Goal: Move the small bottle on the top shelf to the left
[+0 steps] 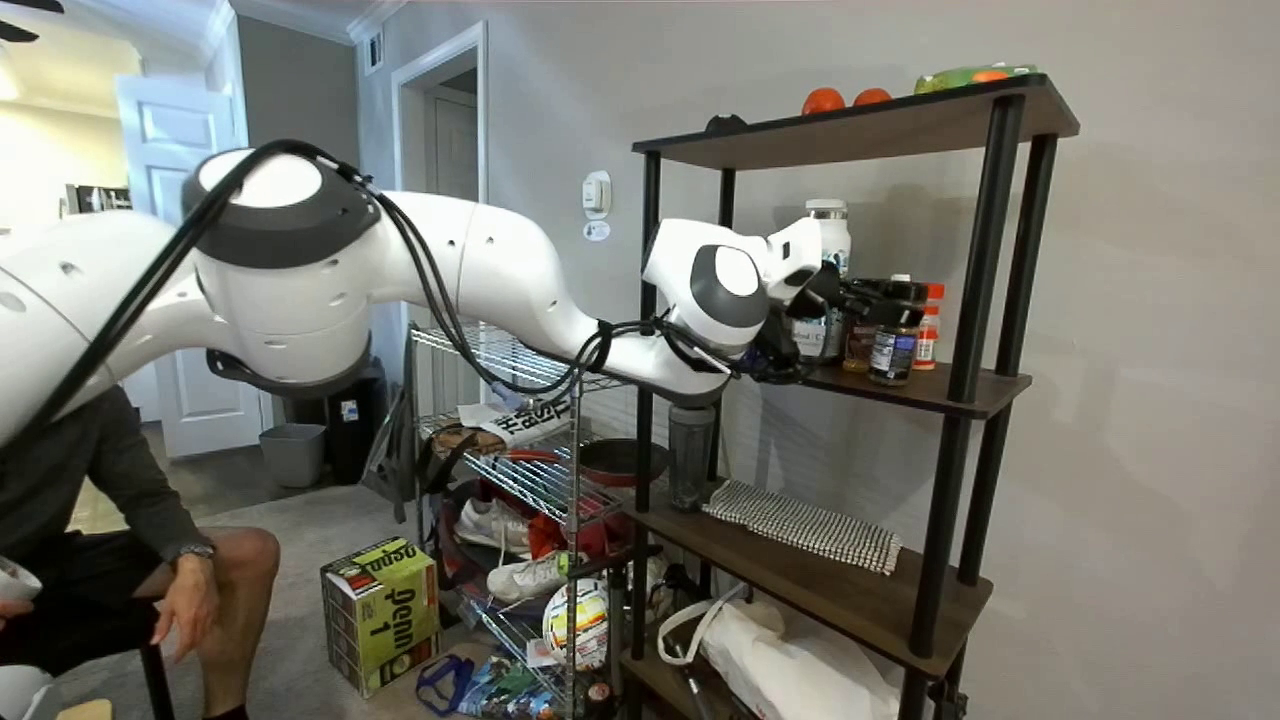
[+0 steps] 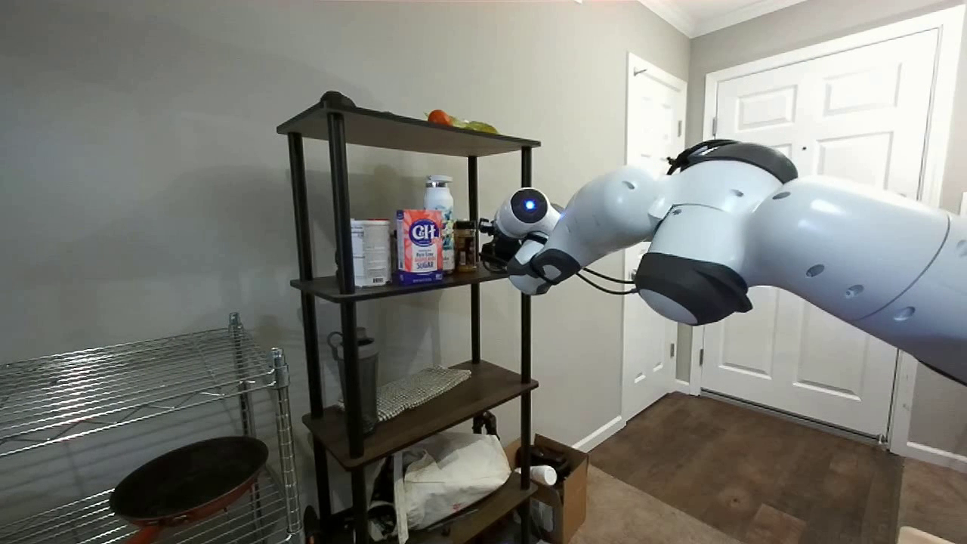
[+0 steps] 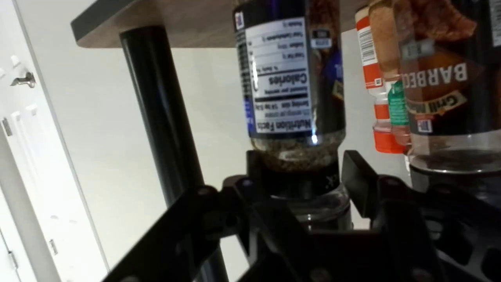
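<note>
The small bottle (image 1: 892, 355), a jar with a dark blue label and black cap, stands upright on a dark brown board (image 1: 930, 390) of the black-framed rack. This board is one level below the topmost board (image 1: 850, 145). The wrist view is upside down and shows the bottle (image 3: 289, 78) large in the middle. My gripper (image 3: 299, 168) is around the bottle's neck and cap, one finger on each side. A narrow gap shows beside the right finger; contact at the left finger cannot be told. In an exterior view the gripper (image 2: 491, 245) hides the bottle.
A barbecue seasoning jar (image 3: 454, 98) stands close beside the gripper. Red-capped bottles (image 1: 930, 330), a tall white bottle (image 1: 830, 235), a sugar box (image 2: 420, 245) and a white tub (image 2: 371, 253) share the board. A black rack post (image 3: 164, 109) is on the other side.
</note>
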`<state>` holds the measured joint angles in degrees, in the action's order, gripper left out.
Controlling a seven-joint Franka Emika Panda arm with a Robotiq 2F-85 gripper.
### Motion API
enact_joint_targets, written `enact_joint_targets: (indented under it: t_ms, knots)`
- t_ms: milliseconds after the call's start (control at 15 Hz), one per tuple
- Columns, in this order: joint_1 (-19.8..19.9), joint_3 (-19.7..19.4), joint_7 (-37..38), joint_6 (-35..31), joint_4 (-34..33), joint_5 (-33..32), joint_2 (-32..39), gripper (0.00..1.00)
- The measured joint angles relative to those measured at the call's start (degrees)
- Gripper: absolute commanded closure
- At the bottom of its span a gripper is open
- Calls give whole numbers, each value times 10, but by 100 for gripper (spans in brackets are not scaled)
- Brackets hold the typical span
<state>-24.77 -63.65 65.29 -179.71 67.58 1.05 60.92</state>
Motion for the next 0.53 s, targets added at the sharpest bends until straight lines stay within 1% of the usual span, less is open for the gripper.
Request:
enact_joint_targets:
  t_ms: [267,533]
  knots:
    - [-7,2,4,-2,17,10,-10,71]
    - [-42,20,2,-28,80,10,-59,71]
